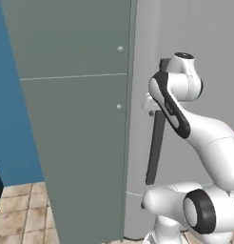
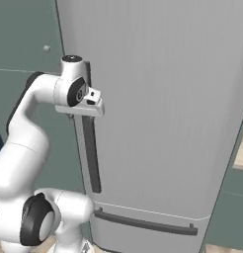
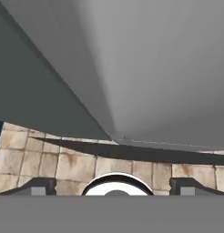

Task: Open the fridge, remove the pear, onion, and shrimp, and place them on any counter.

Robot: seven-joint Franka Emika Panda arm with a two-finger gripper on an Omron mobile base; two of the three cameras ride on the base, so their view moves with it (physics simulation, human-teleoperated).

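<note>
At fridge [image 2: 163, 99] front, door looked shut | pincer [image 3: 114, 184] spread wide, empty, beside handle [image 2: 91, 153] | pear/onion/shrimp presumably inside, unseen | task barely begun: open, fetch, place all pending

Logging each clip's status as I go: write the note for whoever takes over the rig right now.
Gripper: open, holding nothing, up by the fridge's vertical bar handle.
Fridge: door looks shut in both base views; the gripper is not closed on the handle.
Pear, onion, shrimp: presumably inside.
Done: nothing on a counter.
Left: open the door, take out all three, set them on a counter.
</note>
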